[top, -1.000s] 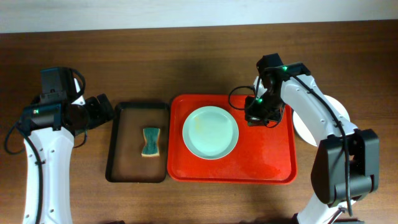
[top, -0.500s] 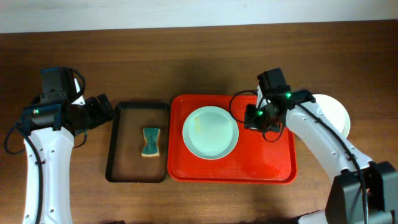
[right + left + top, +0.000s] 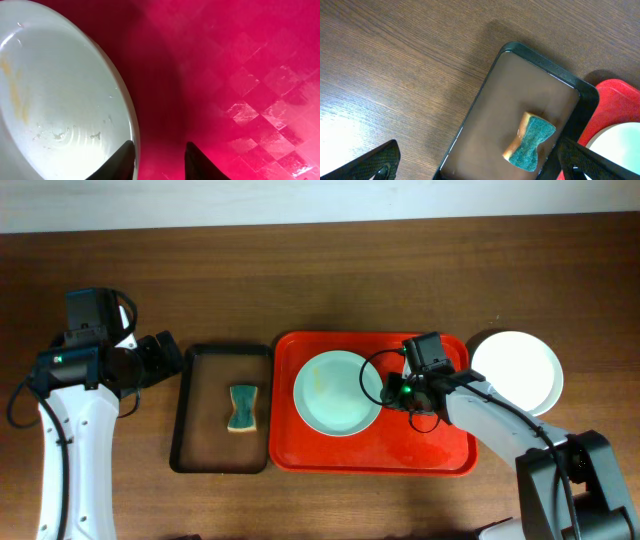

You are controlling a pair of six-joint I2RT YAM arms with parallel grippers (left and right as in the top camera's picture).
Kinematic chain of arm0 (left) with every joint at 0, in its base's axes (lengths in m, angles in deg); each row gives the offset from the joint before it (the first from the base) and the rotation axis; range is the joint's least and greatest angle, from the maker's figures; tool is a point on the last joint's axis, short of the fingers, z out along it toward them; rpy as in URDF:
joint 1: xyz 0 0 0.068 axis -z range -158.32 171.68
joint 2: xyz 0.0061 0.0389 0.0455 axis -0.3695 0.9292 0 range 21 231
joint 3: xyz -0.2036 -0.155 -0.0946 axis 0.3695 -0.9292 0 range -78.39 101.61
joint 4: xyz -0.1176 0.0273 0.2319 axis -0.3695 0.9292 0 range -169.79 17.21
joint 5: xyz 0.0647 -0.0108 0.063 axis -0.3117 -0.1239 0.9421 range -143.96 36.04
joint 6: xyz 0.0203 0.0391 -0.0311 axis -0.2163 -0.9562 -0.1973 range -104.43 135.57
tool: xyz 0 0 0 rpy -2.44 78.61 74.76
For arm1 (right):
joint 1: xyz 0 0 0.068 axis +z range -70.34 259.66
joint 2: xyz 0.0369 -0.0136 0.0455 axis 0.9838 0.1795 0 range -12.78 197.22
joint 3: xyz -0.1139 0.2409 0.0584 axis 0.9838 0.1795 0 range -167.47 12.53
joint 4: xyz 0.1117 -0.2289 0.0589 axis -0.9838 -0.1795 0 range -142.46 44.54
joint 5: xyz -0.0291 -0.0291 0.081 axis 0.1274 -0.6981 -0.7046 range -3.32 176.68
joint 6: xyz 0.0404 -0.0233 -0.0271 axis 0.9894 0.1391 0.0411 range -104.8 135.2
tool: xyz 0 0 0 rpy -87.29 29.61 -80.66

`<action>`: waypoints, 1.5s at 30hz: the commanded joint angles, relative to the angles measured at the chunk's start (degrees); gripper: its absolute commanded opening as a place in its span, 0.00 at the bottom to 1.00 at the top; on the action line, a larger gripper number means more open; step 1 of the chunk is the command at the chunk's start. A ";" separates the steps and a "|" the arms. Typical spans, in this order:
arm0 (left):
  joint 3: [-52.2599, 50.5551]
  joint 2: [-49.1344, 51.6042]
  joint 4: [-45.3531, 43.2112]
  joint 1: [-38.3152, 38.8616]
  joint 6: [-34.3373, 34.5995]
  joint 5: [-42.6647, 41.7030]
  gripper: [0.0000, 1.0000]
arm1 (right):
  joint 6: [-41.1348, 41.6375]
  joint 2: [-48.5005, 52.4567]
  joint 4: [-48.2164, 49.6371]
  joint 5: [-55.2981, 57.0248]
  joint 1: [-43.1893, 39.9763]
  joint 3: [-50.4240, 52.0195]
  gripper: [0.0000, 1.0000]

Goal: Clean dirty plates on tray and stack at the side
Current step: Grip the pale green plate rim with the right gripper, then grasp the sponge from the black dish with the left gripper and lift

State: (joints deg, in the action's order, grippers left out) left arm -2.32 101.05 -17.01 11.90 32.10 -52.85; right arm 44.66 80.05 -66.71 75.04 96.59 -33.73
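Note:
A pale green plate (image 3: 338,392) with faint yellowish smears lies on the left half of the red tray (image 3: 440,442). A white plate (image 3: 516,370) rests on the table just right of the tray. My right gripper (image 3: 392,393) hangs low over the tray at the green plate's right rim. In the right wrist view its jaws (image 3: 159,162) stand partly open over bare tray (image 3: 240,75), the left finger at the edge of the plate (image 3: 55,100); nothing is held. My left gripper (image 3: 165,356) hovers wide open left of the black tray.
A narrow black tray (image 3: 192,420) left of the red tray holds a green and yellow sponge (image 3: 241,409). The left wrist view shows the sponge (image 3: 532,142) in the black tray (image 3: 542,62), with a corner of the red tray (image 3: 615,100) beside it.
My right arm came down and forward from the tray's back right to the green plate's right rim, uncovering the white plate. Its jaws went from shut to partly open. The left arm stayed still.

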 commanded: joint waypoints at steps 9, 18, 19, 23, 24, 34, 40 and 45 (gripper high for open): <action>0.48 -0.68 -0.11 -0.13 0.57 0.20 0.99 | 0.22 0.52 1.18 1.81 2.67 0.42 0.13; -0.09 -0.68 5.22 1.42 -3.78 -11.85 0.99 | 0.20 1.20 1.16 1.84 2.67 0.42 0.04; -0.63 -0.57 5.25 3.69 -4.07 -11.85 0.99 | 0.17 1.20 1.11 1.84 2.67 0.42 0.04; -5.84 -0.55 -0.04 15.10 -4.00 -11.82 0.99 | -0.04 1.20 0.68 1.84 2.67 0.42 0.04; -7.85 -0.52 -2.89 18.71 -4.00 -11.82 0.99 | -0.04 1.20 0.50 1.84 2.67 0.42 0.04; -8.59 11.13 -5.51 25.66 0.59 -6.51 0.52 | -0.02 1.20 0.48 1.81 2.67 0.42 0.04; -8.59 20.63 -8.72 25.51 -3.85 3.41 0.32 | -0.04 1.20 0.44 1.84 2.67 0.42 0.05; -8.59 24.15 -8.72 24.46 -4.09 2.10 0.27 | -0.02 1.20 0.42 1.84 2.67 0.42 0.04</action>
State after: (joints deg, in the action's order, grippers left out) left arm -10.69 122.71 -25.71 36.80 29.00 -50.41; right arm 44.94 80.40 -65.97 76.11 98.88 -33.69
